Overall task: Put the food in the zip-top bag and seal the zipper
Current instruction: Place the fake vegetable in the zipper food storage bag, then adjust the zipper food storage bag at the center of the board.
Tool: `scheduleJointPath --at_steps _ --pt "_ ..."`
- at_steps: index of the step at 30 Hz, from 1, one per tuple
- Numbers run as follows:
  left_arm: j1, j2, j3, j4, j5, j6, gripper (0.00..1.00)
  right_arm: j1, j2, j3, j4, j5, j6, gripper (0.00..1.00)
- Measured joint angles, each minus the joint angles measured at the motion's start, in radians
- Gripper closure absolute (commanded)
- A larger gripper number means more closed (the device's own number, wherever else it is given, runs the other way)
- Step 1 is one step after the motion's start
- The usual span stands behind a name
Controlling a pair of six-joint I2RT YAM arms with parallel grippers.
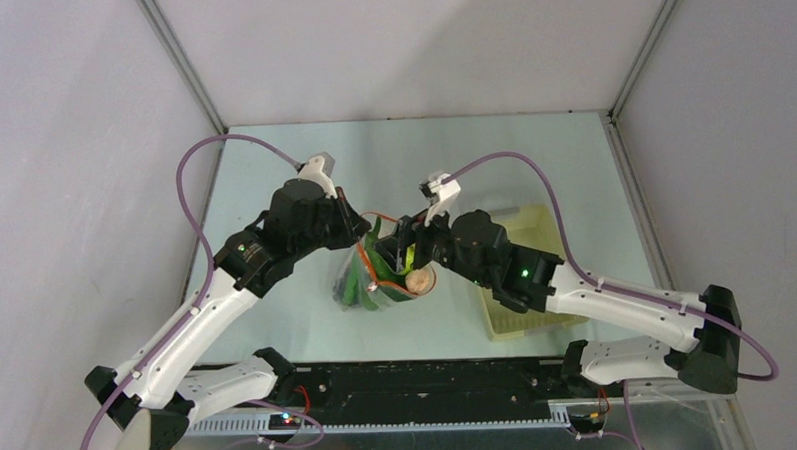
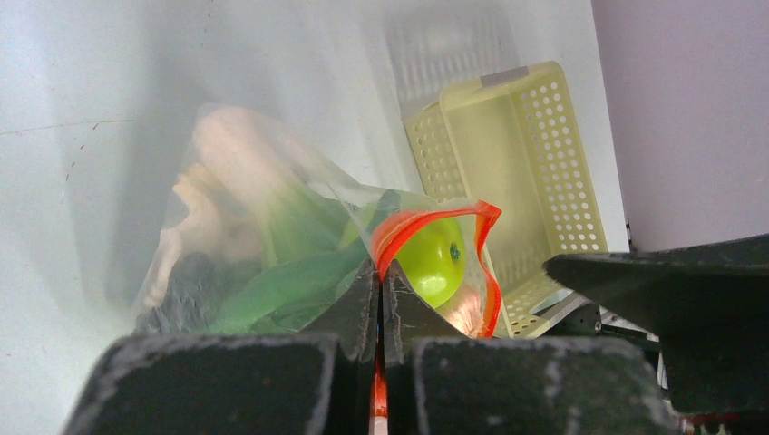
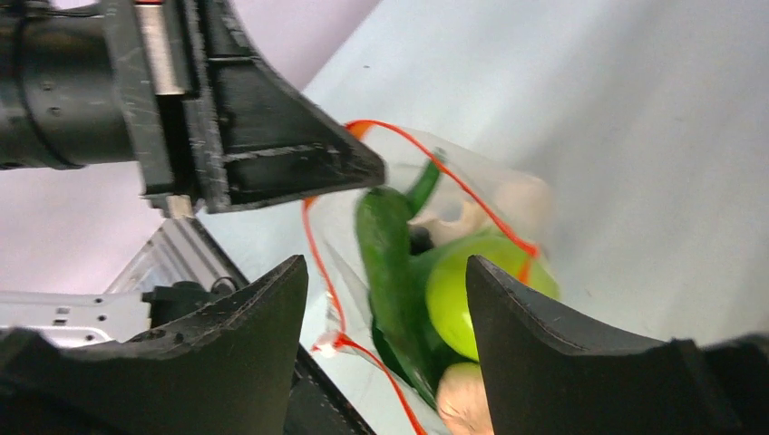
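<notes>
Contents check: clear, crinkly zip-top plastic bag point(image 1: 368, 282) sits near the middle of the surface point(image 1: 272, 169), just left of the pale yellow perforated plastic basket point(image 1: 526, 316). Inside it are a round green apple point(image 2: 433, 261), a long green pepper point(image 3: 385, 263), pale white mushrooms point(image 2: 227, 145) and dark purple grapes point(image 2: 181, 285). Left tool point(image 2: 381, 272) is clamped tight on the thin orange-red zipper strip point(image 2: 403, 227) at the bag's mouth, which gapes unsealed. Right tool point(image 3: 385, 272) hangs over that mouth, fingers parted wide, gripping nothing.
</notes>
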Motion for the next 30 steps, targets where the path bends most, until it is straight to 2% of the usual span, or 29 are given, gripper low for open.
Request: scheduleJointPath --at_steps 7,14,25,29,30 --pt "0.0 0.0 0.0 0.0 0.0 0.0 0.99 -0.06 -0.121 -0.04 -0.177 0.054 0.04 0.42" --pt "0.0 0.001 0.0 0.0 0.001 0.0 1.0 -0.128 -0.194 -0.158 -0.291 -0.037 0.109 0.45" --pt "0.0 0.02 0.0 0.01 0.007 0.0 1.0 -0.121 -0.195 -0.242 -0.275 -0.119 0.187 0.49" --pt "0.0 0.026 0.0 0.015 0.016 0.0 1.0 -0.124 -0.177 -0.258 -0.263 -0.103 0.205 0.56" --pt "0.0 0.028 0.0 0.015 0.019 0.0 0.99 -0.125 -0.172 -0.262 -0.259 -0.095 0.209 0.61"
